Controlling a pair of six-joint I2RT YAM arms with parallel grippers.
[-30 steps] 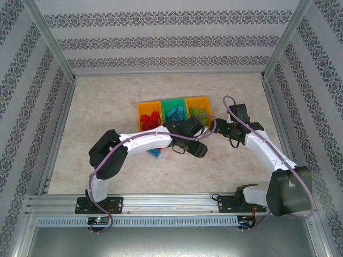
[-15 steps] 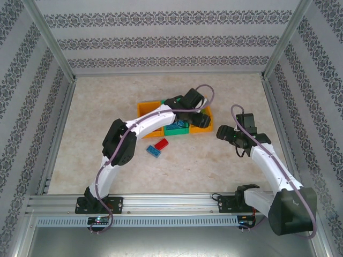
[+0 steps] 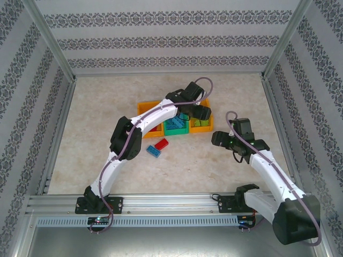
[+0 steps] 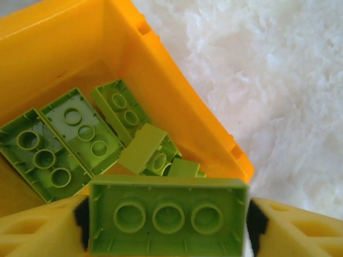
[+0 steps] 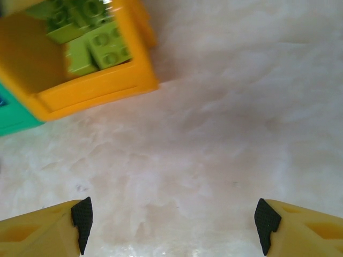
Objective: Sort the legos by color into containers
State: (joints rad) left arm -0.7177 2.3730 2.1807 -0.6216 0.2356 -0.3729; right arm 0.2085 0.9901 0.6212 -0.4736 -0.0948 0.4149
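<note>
A lime green lego (image 4: 167, 217) lies underside up between my left gripper's fingers (image 4: 37, 230), above the right orange container (image 4: 177, 107). A thin gap shows beside the right pad, so the jaws stand open around it. Several lime legos (image 4: 69, 134) lie inside that container. From above, the left gripper (image 3: 199, 112) hangs over the row of containers (image 3: 143, 110). On the table in front of them rest a red lego (image 3: 161, 143) and a blue lego (image 3: 153, 151). My right gripper (image 3: 217, 140) is open over bare table, and nothing sits between its fingers (image 5: 83, 219).
The right wrist view has the right orange container's corner (image 5: 96, 91) at upper left, with the green container (image 5: 10, 123) beside it. The left arm (image 3: 134, 128) arches over the left and middle bins. Metal frame rails (image 3: 59, 128) bound the table.
The left arm carried the lime lego from in front of the containers to above the right orange one, and its jaws widened. The right gripper moved slightly toward the near side.
</note>
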